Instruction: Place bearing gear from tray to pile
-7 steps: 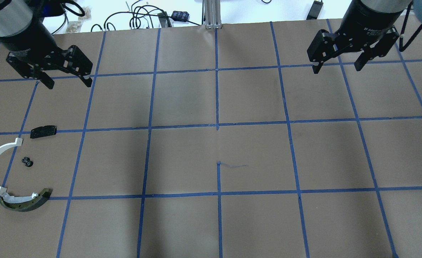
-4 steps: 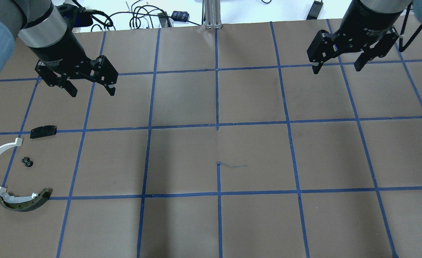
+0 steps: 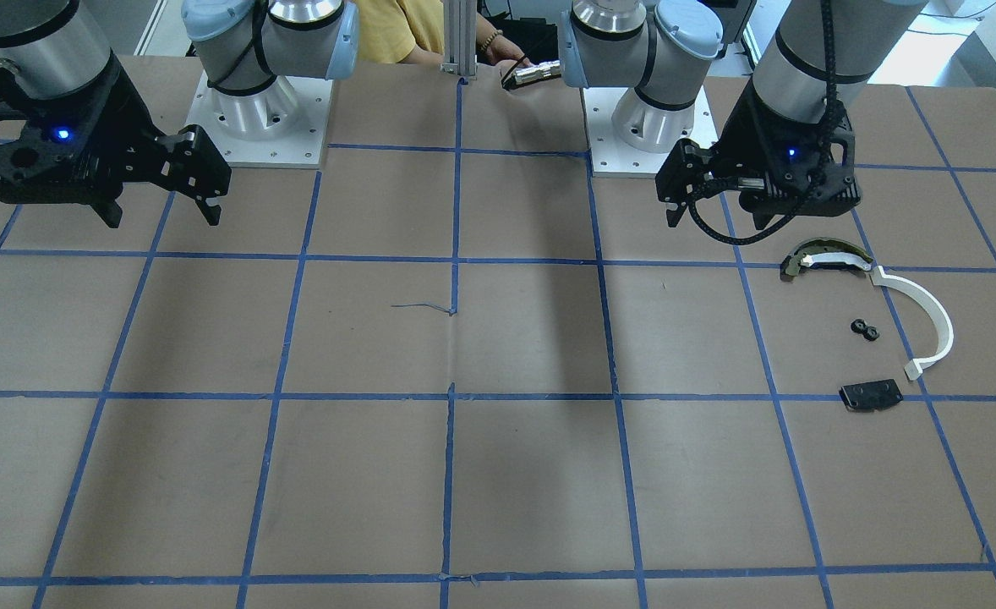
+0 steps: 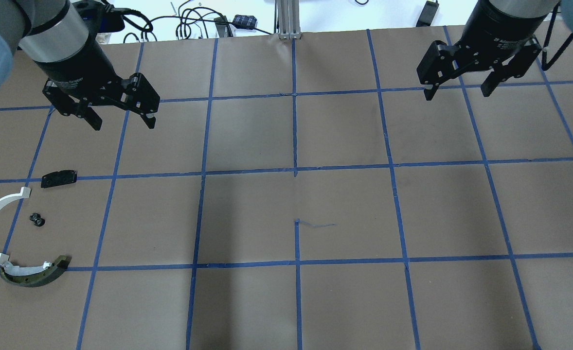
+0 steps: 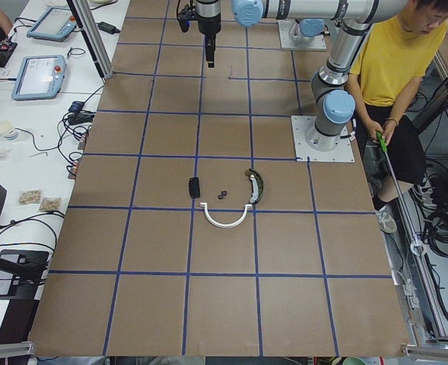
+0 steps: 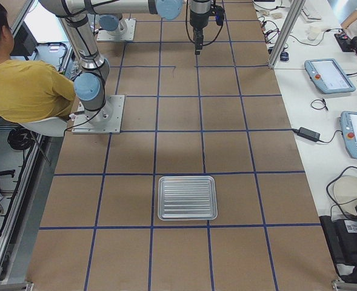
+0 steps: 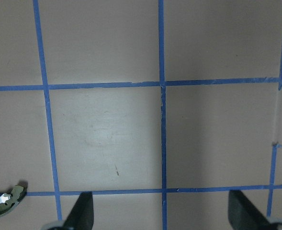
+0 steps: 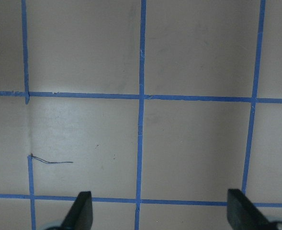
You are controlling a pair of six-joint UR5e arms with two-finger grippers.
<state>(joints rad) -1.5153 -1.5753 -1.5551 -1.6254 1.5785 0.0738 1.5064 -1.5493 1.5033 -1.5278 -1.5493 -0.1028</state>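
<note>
Under me lies the table (image 4: 345,209), brown paper ruled in blue tape. The metal tray (image 6: 187,197) sits at the end on my right, and the right-side view shows nothing lying in it.

My left gripper (image 4: 122,121) hangs above the paper with its jaws spread wide and nothing between them. My right gripper (image 4: 457,92) does the same over the far right squares, also spread and empty.

The pile is near the table's left edge, to the left of my left gripper. It holds the white plastic arc (image 3: 942,326), the dark-and-cream curved piece (image 4: 33,277) touching the arc's end, and the small black plate (image 4: 59,178) a little apart. The bearing gear (image 4: 37,220) rests on the paper inside the arc's curve, between the plate and the curved piece.

I judge the placing done: the gear lies in the pile and I grip nothing. What remains, I think, is only to keep both arms high and clear of the parts.
</note>
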